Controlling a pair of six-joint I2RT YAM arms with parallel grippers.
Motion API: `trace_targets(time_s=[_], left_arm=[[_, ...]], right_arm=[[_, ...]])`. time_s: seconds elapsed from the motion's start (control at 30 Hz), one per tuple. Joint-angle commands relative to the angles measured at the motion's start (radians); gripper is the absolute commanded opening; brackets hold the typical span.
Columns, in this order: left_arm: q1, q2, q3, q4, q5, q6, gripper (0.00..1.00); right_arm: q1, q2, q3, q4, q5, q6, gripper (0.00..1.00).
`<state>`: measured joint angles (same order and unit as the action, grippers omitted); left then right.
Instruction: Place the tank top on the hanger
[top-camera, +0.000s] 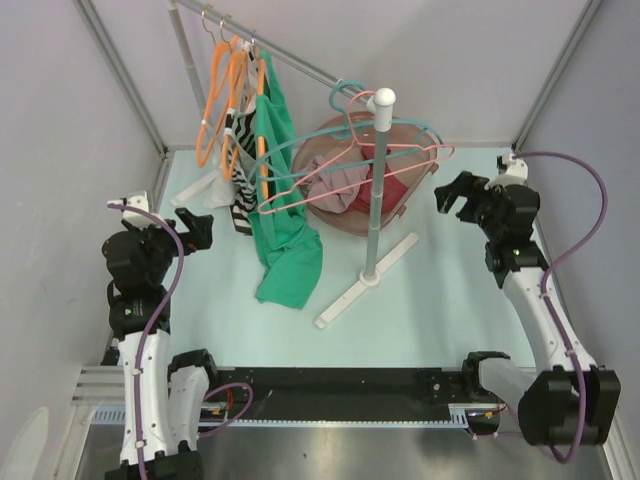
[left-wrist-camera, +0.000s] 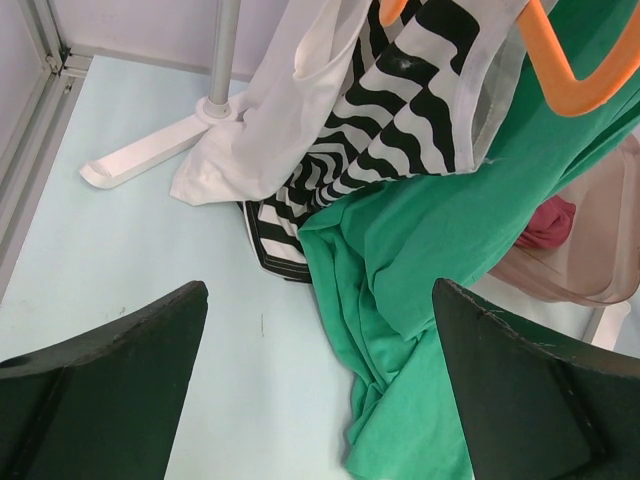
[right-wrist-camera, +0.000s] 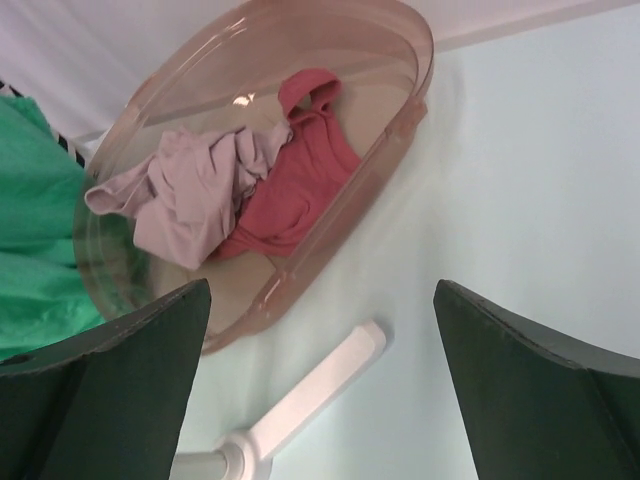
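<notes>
Left gripper (left-wrist-camera: 320, 292), right gripper (right-wrist-camera: 320, 290) — both gaping, empty

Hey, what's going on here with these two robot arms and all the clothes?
Nothing is being handled yet. The left gripper and right gripper are both open and empty, one at each side of the table. The tank top lies crumpled in the clear tub beside a dark red garment. The pink hanger hangs bare on the white stand, next to a teal hanger. The top has not yet been picked up.
</notes>
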<state>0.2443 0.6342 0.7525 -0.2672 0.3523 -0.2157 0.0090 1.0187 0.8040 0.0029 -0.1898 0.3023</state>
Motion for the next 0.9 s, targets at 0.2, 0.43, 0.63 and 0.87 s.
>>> trace_targets(time_s=[0.2, 0.43, 0.63, 0.87], left_arm=[[-0.007, -0.008, -0.004, 0.028, 0.013, 0.019, 0.99], [-0.011, -0.007, -0.004, 0.028, 0.017, 0.018, 0.99], [-0.011, -0.007, -0.002, 0.025, 0.010, 0.015, 0.99], [-0.013, -0.004, -0.002, 0.025, 0.011, 0.015, 0.99]], right_arm=[[0.000, 0.409, 0.279, 0.133, -0.035, 0.047, 1.00], [0.074, 0.632, 0.484, 0.195, -0.131, -0.020, 0.99], [0.149, 0.777, 0.569, 0.213, -0.160, -0.035, 0.99], [0.209, 0.951, 0.664, 0.241, -0.169, -0.009, 0.98]])
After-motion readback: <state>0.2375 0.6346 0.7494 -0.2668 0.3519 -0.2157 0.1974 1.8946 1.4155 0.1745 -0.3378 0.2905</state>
